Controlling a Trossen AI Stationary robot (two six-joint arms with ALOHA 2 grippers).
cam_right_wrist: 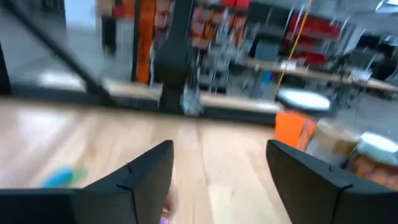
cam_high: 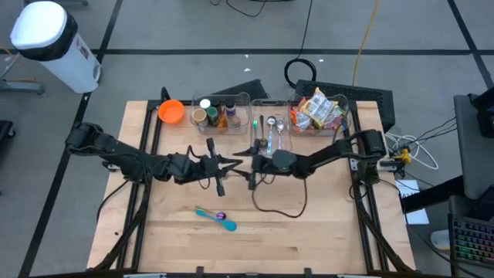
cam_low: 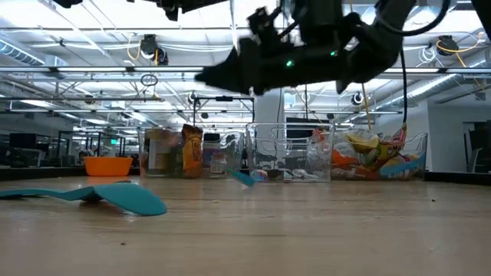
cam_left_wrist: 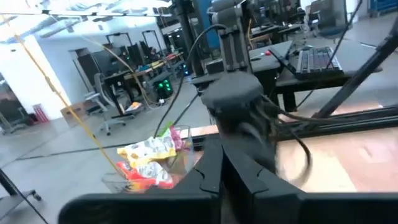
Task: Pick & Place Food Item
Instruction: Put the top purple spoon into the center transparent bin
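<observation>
Both arms are hovering over the middle of the wooden worktop (cam_high: 309, 232), grippers facing each other. The right gripper (cam_right_wrist: 217, 171) is holding its jaws wide apart with nothing between them. The left gripper (cam_high: 220, 166) is shut. The snack packets (cam_high: 318, 110) are lying in the clear bin (cam_high: 345, 123) at the back. A teal spoon (cam_high: 216, 218) is lying near the front.

On the counter (cam_high: 324, 232): three clear bins along the far edge, one with jars (cam_high: 211, 114), one with utensils (cam_high: 268, 127), one with snack packets (cam_high: 320, 110); one orange bowl (cam_high: 170, 111) near the far left corner; one teal spoon (cam_high: 215, 218) toward the near edge
</observation>
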